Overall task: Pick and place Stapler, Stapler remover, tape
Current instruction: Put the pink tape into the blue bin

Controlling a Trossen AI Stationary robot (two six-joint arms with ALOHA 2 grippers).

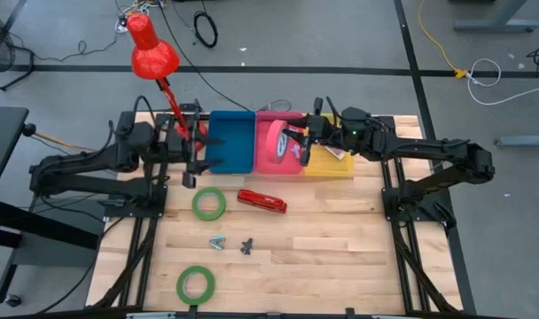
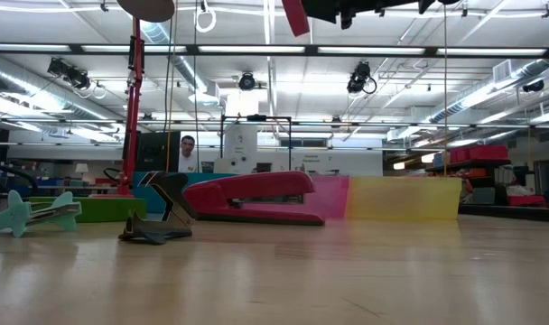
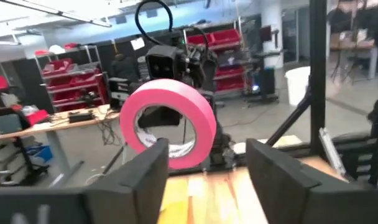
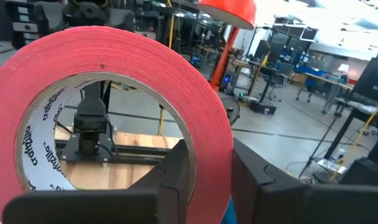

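My right gripper is shut on the pink tape roll, holding it above the pink bin. It fills the right wrist view and shows in the left wrist view. My left gripper is open and empty by the blue bin's left side. Two green tape rolls lie flat on the table. The red stapler lies on its base at mid table. A light staple remover and a dark one lie nearer the near edge. My right gripper holds the pink roll by its band, one finger inside the open centre and the other outside. The roll stands on edge, lifted clear above the pink bin.
A yellow bin stands right of the pink one, the three in a row at the table's far edge. A red lamp on a stand rises at the far left. The low view shows the stapler in front of the bins.
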